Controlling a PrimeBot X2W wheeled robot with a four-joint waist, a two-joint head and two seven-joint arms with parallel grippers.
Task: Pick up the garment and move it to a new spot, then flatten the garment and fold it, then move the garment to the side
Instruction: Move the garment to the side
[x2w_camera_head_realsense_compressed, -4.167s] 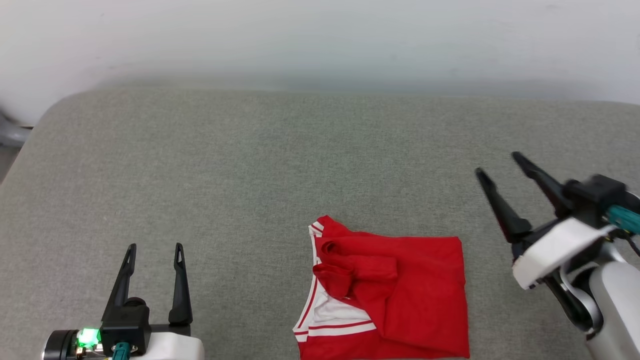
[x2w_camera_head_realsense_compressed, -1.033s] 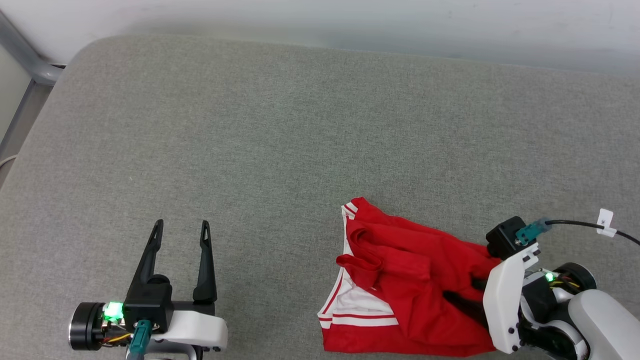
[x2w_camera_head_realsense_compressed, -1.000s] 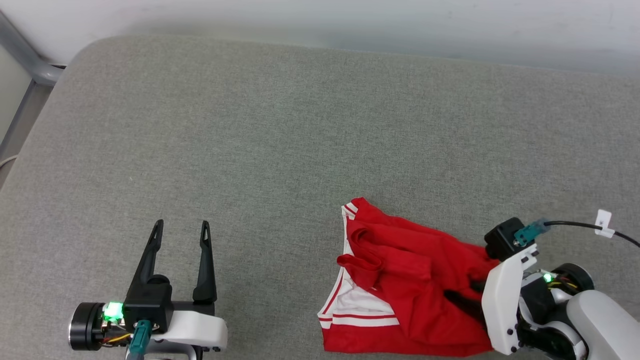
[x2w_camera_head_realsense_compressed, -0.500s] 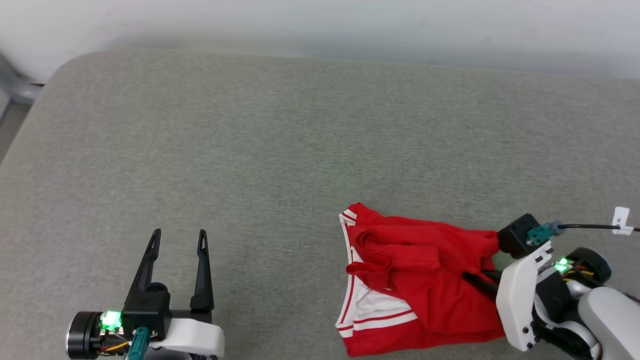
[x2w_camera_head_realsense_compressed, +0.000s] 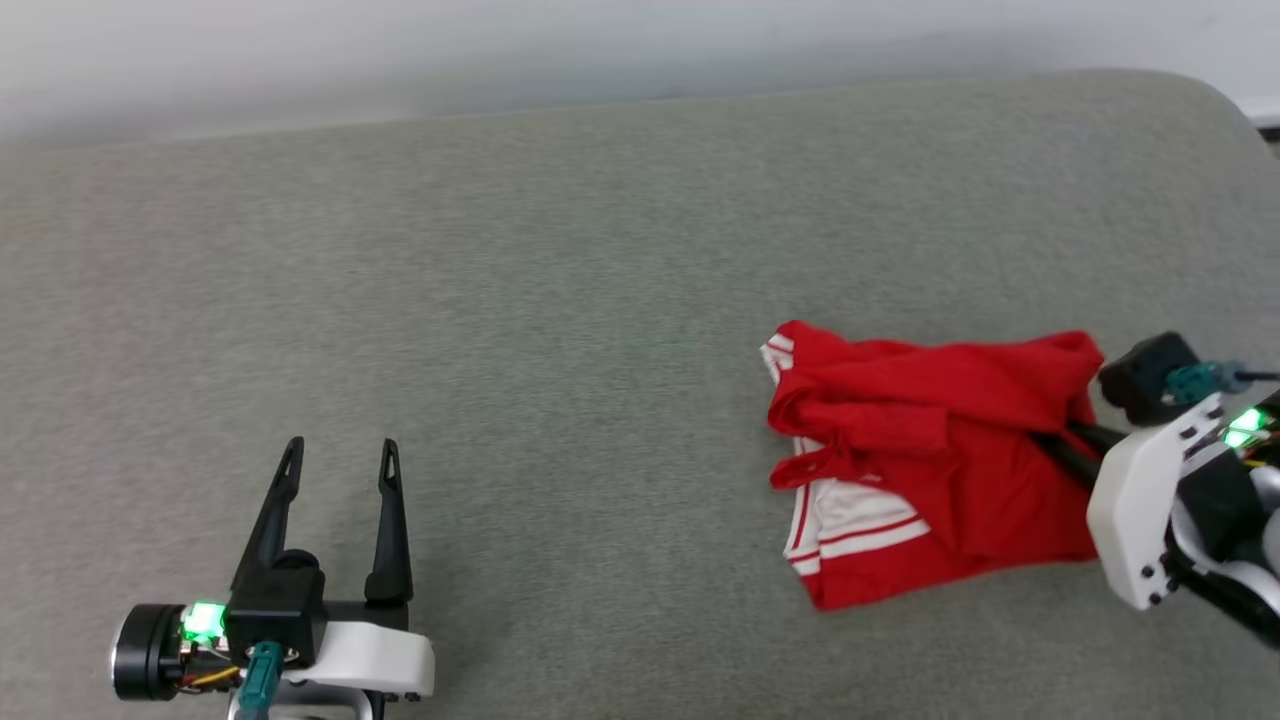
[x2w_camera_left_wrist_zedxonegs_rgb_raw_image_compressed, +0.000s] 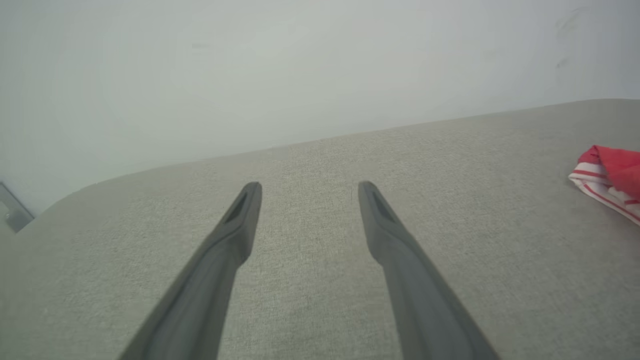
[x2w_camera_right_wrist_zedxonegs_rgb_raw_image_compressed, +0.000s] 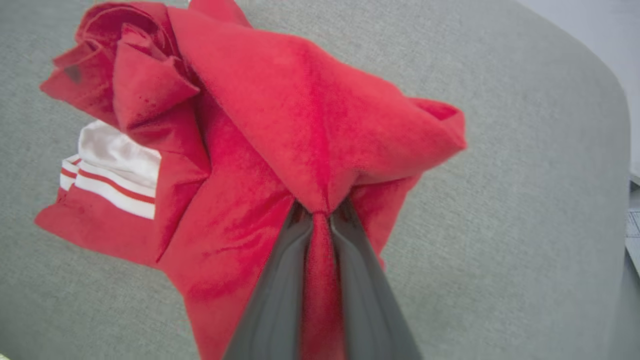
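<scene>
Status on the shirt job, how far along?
Looks done: the red jersey T-shirt with white striped sleeve lies loosely folded, though rumpled. In hand: right gripper shut on its red edge, near the right end of the grey padded surface. Remaining: likely just release; left gripper sits open, apart.

Left tool (x2w_camera_head_realsense_compressed: 340, 446): two long, slim black fingers (x2w_camera_head_realsense_compressed: 387, 520), each with a narrow slot near its tip; matte dark grey in the left wrist view.
Left wrist: black block (x2w_camera_head_realsense_compressed: 272, 612) at the finger base, white shell (x2w_camera_head_realsense_compressed: 370, 660) beside it, round black cap (x2w_camera_head_realsense_compressed: 140, 652) with a lit green light (x2w_camera_head_realsense_compressed: 203, 620), teal plug (x2w_camera_head_realsense_compressed: 260, 675), thin red and yellow wires.
Right tool (x2w_camera_right_wrist_zedxonegs_rgb_raw_image_compressed: 320, 216): two dark grey tapering fingers.
Right wrist: white plate (x2w_camera_head_realsense_compressed: 1135, 510) with small dark screws, black box (x2w_camera_head_realsense_compressed: 1145, 368), teal connector (x2w_camera_head_realsense_compressed: 1195, 380) on a black cable, green lights, pale grey forearm.
</scene>
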